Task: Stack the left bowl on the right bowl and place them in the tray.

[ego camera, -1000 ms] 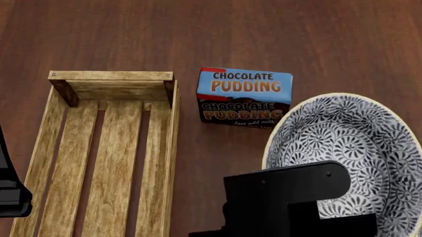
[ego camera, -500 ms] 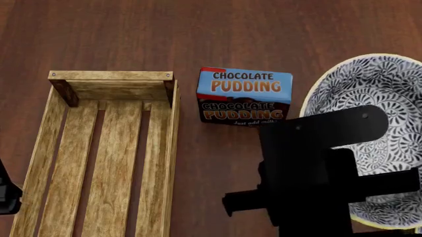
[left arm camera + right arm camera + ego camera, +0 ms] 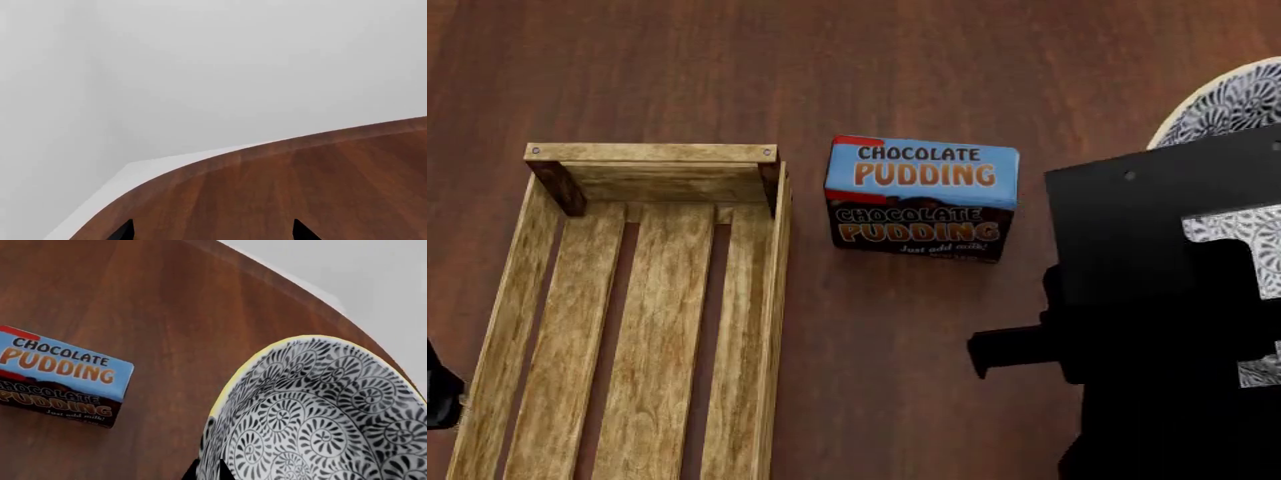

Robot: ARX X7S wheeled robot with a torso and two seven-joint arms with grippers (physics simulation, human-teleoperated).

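At the far left of the head view, only a sliver of the left gripper (image 3: 438,395) is being shown, low at the picture's edge beside the tray. In its own wrist view two dark fingertips (image 3: 124,231) are being seen set well apart over bare table (image 3: 300,190), with nothing between them, so the jaws are being held wide.

Next along, the tray (image 3: 567,330) is being seen lying empty on the dark wooden table (light slats, darker corner posts). Just beside its right wall, but apart from it, the blue chocolate pudding box (image 3: 921,198) is lying flat, label up.

Further right, the right arm (image 3: 1174,330) is blocking much of the view, and the patterned bowl (image 3: 1228,100) is being glimpsed behind it at the right edge, well apart from the tray. In the right wrist view the bowl (image 3: 320,415) is filling the lower right of the frame, yellow rim near the pudding box (image 3: 60,375), and the right gripper (image 3: 208,471) is being shown closed on the bowl's rim at the bottom edge.
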